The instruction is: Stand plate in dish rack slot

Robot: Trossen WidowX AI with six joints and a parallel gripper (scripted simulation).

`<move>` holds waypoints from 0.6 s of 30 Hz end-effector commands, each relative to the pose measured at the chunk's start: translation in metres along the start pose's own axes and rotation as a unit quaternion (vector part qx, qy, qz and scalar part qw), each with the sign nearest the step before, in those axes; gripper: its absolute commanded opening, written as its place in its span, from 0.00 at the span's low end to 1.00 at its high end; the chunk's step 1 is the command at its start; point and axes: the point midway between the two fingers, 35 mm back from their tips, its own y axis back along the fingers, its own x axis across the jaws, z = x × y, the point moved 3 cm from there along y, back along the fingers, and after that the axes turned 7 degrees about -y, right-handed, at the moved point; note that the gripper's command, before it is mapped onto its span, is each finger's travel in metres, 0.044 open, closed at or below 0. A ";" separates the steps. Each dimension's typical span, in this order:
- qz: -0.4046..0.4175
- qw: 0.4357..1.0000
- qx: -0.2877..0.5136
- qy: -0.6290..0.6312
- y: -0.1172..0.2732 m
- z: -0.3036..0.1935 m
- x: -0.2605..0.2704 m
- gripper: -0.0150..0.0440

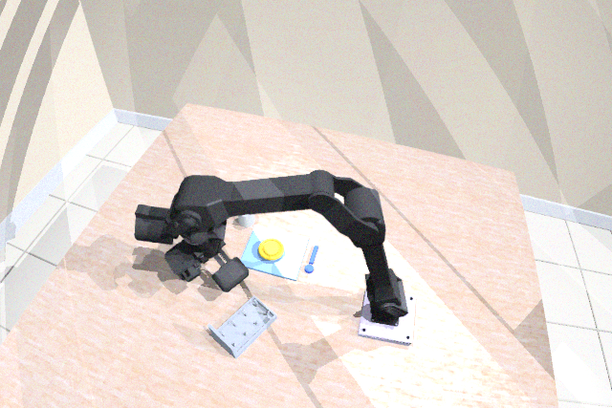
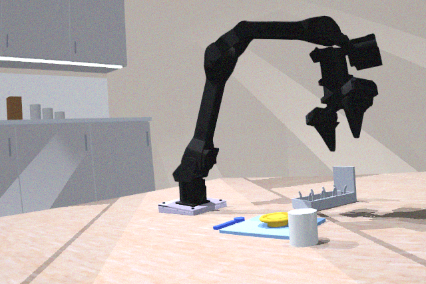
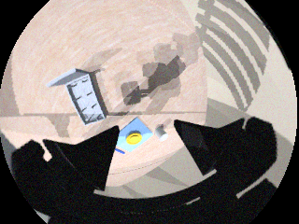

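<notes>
The yellow plate [image 1: 271, 249] [image 2: 274, 219] [image 3: 134, 138] lies flat on the light blue board. The grey-blue dish rack [image 1: 242, 327] [image 2: 325, 201] [image 3: 85, 98] stands on the table with a tall panel at one end and short rails along its tray. Its slots hold nothing that I can see. My gripper [image 2: 344, 143] [image 3: 147, 125] is open and empty, pointing down, high above the table. In the top view it is left of the plate. In the wrist view the plate shows between the fingers, far off.
The light blue board [image 1: 289, 269] [image 2: 240, 231] [image 3: 146, 133] lies under the plate. A blue spoon-like utensil [image 1: 312, 259] [image 2: 228, 223] [image 3: 120, 150] lies beside it. A white cylinder [image 1: 245, 220] [image 2: 303, 227] [image 3: 161, 133] stands on the board's other side, partly hidden by the arm in the top view.
</notes>
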 end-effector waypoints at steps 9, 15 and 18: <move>0.070 0.981 0.005 -0.181 0.002 -0.064 -0.022 0.93; 0.103 0.956 0.009 -0.273 0.005 -0.096 -0.027 0.93; 0.118 0.940 0.011 -0.318 0.008 -0.111 -0.029 0.93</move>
